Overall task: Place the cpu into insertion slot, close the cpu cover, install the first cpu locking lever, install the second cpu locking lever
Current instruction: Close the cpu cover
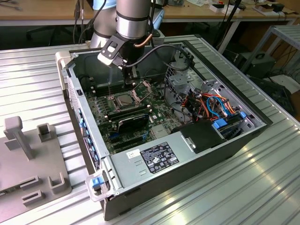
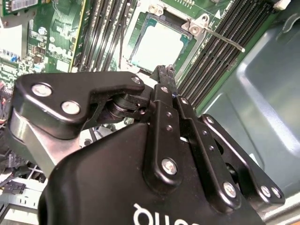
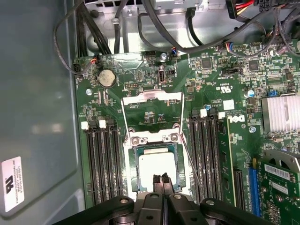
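The black gripper (image 3: 161,179), pinched together and empty, is hovering above the silvery-beige square cpu (image 3: 157,166) sitting in the silver-rimmed insertion slot (image 3: 132,165) at the green motherboard (image 3: 220,84) centre. The silvery windowed cpu cover (image 3: 152,97) is standing open, leaving the slot reachable.
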{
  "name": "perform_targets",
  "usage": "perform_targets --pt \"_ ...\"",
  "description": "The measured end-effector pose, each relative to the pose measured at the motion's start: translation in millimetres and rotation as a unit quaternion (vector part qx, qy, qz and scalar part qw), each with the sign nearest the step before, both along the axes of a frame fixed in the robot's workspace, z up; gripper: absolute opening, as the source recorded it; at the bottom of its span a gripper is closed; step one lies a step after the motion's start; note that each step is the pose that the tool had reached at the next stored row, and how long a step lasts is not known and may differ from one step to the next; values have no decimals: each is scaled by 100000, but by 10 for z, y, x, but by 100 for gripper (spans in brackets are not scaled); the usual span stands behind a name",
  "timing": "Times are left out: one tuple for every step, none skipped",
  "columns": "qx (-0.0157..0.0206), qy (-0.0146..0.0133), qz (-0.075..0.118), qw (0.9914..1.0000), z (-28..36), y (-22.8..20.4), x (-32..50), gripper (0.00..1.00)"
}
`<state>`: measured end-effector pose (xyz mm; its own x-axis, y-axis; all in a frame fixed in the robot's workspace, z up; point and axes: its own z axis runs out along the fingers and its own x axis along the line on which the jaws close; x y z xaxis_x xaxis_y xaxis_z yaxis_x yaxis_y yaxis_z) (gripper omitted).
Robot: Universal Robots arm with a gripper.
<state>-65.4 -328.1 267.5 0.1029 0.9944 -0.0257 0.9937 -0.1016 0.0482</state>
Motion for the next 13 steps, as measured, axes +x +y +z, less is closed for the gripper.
perform_targets --pt "13 -6 8 100000 6 3 5 11" --pt "9 -4 5 100000 6 6 23 11" --pt "-1 4 -2 100000 7 8 76 11" --pt "2 14 -4 100000 6 10 123 11" --pt "8 24 3 100000 5 11 171 11" --pt "8 38 -6 100000 4 11 241 11" --pt "9 44 2 100000 3 11 286 11" --pt "6 57 2 100000 -2 11 386 11" --pt "5 68 -4 100000 -6 11 451 11" --pt "6 67 6 100000 -8 11 498 11" --pt "5 68 0 100000 -8 11 593 11" --pt "4 71 -1 100000 -8 12 641 11" --pt "-6 73 0 100000 -2 13 673 11"
